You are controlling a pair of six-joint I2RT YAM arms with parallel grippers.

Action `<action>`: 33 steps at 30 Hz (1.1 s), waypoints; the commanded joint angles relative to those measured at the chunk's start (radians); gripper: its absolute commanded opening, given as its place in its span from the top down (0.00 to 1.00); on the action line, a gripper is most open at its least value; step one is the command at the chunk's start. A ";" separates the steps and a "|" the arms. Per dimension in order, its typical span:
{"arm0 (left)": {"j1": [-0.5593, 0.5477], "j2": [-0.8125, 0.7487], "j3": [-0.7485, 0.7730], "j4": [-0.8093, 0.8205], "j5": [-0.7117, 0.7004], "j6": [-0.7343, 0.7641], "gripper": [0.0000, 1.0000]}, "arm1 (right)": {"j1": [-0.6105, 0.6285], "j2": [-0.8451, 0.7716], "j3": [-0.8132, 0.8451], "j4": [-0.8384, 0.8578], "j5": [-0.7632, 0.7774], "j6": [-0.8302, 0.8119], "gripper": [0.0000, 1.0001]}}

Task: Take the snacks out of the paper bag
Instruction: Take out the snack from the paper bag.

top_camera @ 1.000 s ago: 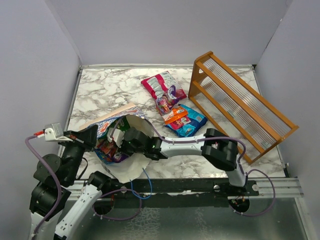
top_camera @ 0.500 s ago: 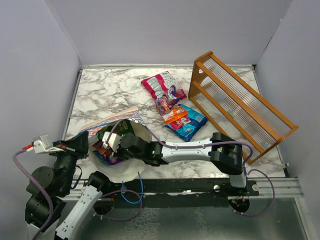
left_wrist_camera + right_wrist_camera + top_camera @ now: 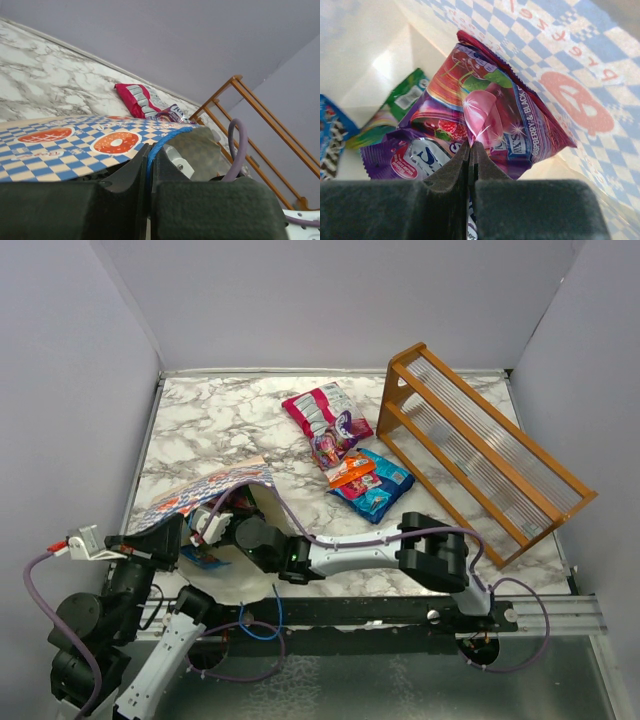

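Deeper inside the paper bag (image 3: 75, 145), right claw (image 3: 470, 150) pinches a purple packet (image 3: 490, 115); left claw (image 3: 148, 165) grips its cord handle.

The paper bag (image 3: 215, 485) is lying at the near left of the worktop (image 3: 220, 420). The left gripper (image 3: 149, 152) is sitting at the bag's near-left edge, pinching its cord handle. The right gripper (image 3: 470, 146) is poking inside from the right, clamping a packet (image 3: 490, 115), with more packets (image 3: 395, 107) lying beside and beneath it. Behind and to the right of the bag, a cluster of loose packets (image 3: 335, 430) is lying mid-worktop, overlapping one another. The rack (image 3: 480, 455) is standing just right of them, running diagonally from far centre to near right.
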 commanded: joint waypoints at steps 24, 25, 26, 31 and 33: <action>0.001 -0.015 -0.141 0.072 0.215 -0.035 1.00 | 0.041 -0.812 -0.601 -0.151 -0.470 0.109 0.99; 0.000 -0.015 -0.146 0.059 0.233 -0.051 1.00 | 0.041 -0.836 -0.618 -0.146 -0.488 0.121 0.99; 0.001 -0.015 -0.149 0.045 0.246 -0.061 1.00 | 0.041 -0.854 -0.632 -0.150 -0.504 0.132 0.99; 0.001 -0.014 -0.166 0.004 0.202 -0.091 1.00 | 0.040 -0.979 -0.687 -0.187 -0.597 0.131 0.99; 0.003 -0.014 -0.183 0.024 0.182 -0.099 1.00 | 0.041 -1.051 -0.717 -0.189 -0.594 0.129 0.99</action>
